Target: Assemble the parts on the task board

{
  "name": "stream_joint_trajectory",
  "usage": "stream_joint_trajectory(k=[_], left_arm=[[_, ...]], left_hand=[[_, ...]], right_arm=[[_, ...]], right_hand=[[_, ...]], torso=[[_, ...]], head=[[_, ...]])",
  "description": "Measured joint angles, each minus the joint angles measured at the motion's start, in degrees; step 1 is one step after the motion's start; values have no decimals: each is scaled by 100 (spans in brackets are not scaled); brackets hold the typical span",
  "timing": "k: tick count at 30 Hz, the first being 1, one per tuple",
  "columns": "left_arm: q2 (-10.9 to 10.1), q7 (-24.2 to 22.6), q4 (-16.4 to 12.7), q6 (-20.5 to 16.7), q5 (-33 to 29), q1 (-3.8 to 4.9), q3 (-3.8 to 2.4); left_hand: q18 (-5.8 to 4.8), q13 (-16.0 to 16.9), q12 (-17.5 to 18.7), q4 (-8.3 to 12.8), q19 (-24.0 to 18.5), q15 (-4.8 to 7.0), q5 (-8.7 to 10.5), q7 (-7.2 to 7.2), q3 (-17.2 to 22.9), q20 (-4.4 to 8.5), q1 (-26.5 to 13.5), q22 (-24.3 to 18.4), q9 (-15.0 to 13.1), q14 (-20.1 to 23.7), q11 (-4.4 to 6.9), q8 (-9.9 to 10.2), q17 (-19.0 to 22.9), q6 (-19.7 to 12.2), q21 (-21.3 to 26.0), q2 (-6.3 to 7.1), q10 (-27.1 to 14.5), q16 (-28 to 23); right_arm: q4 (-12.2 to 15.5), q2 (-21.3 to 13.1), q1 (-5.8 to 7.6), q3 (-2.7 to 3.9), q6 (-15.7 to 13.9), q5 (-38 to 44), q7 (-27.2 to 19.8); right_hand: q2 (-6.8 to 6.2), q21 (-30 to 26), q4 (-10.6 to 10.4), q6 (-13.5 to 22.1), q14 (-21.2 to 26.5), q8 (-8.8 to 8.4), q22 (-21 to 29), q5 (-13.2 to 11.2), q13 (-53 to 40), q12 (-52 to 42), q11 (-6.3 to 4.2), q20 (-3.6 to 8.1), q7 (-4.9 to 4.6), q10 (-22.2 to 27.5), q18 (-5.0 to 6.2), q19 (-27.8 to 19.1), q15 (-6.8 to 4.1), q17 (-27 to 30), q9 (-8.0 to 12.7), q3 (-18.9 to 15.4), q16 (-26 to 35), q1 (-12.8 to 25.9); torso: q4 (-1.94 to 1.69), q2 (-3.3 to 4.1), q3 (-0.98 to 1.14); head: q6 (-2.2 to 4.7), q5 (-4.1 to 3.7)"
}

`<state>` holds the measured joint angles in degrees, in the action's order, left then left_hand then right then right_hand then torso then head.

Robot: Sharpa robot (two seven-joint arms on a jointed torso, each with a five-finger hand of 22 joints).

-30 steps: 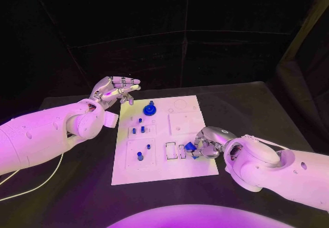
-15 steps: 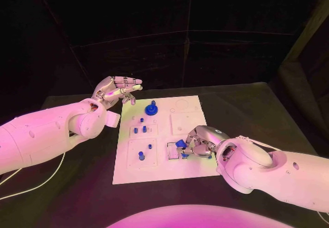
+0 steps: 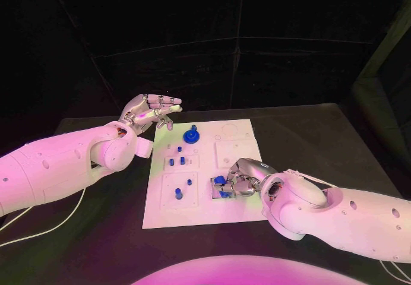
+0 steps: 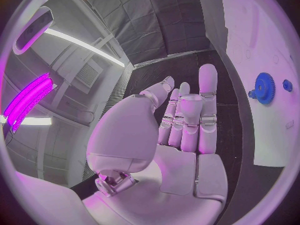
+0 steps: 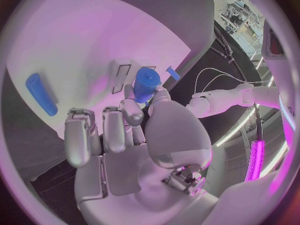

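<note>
1. While the right hand (image 3: 242, 181) pinched a blue part (image 5: 147, 84) over the board (image 3: 236, 211), it sat by the rectangular slots (image 5: 120, 77).
2. Pegs (image 3: 178, 192) and a gear (image 3: 191, 136) stood on the board.
3. Beyond the board's far left corner, the left hand (image 3: 151, 111) hovered above the worktop (image 3: 317, 136), fingers apart, holding nothing.

The head camera looks down from above on the task board (image 3: 201, 172) and both arms. Each wrist camera sits close behind its own hand, facing along the fingers. All three views share the board.
</note>
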<state>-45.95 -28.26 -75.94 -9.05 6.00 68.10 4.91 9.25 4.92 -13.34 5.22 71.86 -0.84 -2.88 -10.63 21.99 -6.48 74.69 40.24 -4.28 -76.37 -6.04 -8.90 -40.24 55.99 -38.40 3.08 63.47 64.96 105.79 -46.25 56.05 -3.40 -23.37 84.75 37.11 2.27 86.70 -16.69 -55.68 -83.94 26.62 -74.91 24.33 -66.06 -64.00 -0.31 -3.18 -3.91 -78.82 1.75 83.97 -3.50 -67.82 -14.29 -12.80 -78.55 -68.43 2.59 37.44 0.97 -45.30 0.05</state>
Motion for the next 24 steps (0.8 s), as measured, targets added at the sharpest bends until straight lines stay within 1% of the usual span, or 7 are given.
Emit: stream_joint_trajectory(k=[2,3,7,8,13,18,24], left_arm=[[3,0,0,0,0,0,0],[4,0,1,0,0,0,1],[5,0,3,0,0,0,2],[5,0,4,0,0,0,3],[7,0,7,-1,0,0,4],[10,0,11,-1,0,0,6],[12,0,16,-2,0,0,9]], left_hand=[[0,0,0,0,0,0,0,0,0,0,0,-4,0,0,0,0,0,0,0,0,0,0],[0,0,0,0,0,0,0,0,0,0,0,-4,0,0,0,0,0,0,0,0,0,0],[0,0,0,0,0,0,0,0,0,0,0,-3,0,0,0,0,0,0,0,0,0,0],[0,0,0,0,0,0,0,0,0,0,0,-3,0,0,0,0,0,0,0,0,0,0],[0,4,0,0,0,0,0,0,0,0,0,-3,0,0,0,0,0,0,0,0,0,0],[1,4,0,0,0,0,0,0,0,0,0,-3,0,0,0,0,0,0,0,0,0,0],[0,4,0,0,0,0,0,0,0,0,0,-3,0,0,0,0,0,0,0,0,0,0]], right_arm=[[-37,30,0,0,5,0,33],[-61,42,1,0,5,0,52],[-109,59,3,1,-12,8,105],[-116,63,4,2,-19,11,114],[-123,83,4,2,-62,26,131],[-107,86,4,1,-92,35,122],[-60,79,4,1,-89,43,81]], right_hand=[[8,0,-9,0,-1,0,0,-109,1,39,0,15,0,0,0,15,-1,25,-18,-49,0,56],[24,0,6,-2,-19,1,0,-322,13,81,0,34,2,0,0,8,-19,51,-27,-106,22,135],[-102,-89,-3,23,-20,10,0,-1859,202,372,20,43,-23,69,-1,-2,-20,257,-59,-336,179,471],[-178,-115,-10,40,-20,17,0,-2021,250,442,32,43,-40,98,0,-2,-20,297,-66,-359,206,579],[-642,-169,-31,152,-20,17,0,-2134,483,780,43,43,-77,230,0,-2,-20,392,-92,-77,272,1171],[-937,-198,-40,209,-20,17,0,-2134,596,949,62,43,-100,289,0,-2,-20,488,-113,171,355,1417],[-919,-199,-31,228,-20,17,0,-2134,590,949,62,43,-81,289,0,-2,-20,482,-128,323,354,1369]], torso=[[1,0,1],[1,0,1],[1,-3,0],[1,-3,0],[1,-7,2],[5,-7,3],[10,-7,3]], head=[[-3,7],[-4,10],[-10,19],[-12,23],[-9,36],[-3,41],[3,42]])
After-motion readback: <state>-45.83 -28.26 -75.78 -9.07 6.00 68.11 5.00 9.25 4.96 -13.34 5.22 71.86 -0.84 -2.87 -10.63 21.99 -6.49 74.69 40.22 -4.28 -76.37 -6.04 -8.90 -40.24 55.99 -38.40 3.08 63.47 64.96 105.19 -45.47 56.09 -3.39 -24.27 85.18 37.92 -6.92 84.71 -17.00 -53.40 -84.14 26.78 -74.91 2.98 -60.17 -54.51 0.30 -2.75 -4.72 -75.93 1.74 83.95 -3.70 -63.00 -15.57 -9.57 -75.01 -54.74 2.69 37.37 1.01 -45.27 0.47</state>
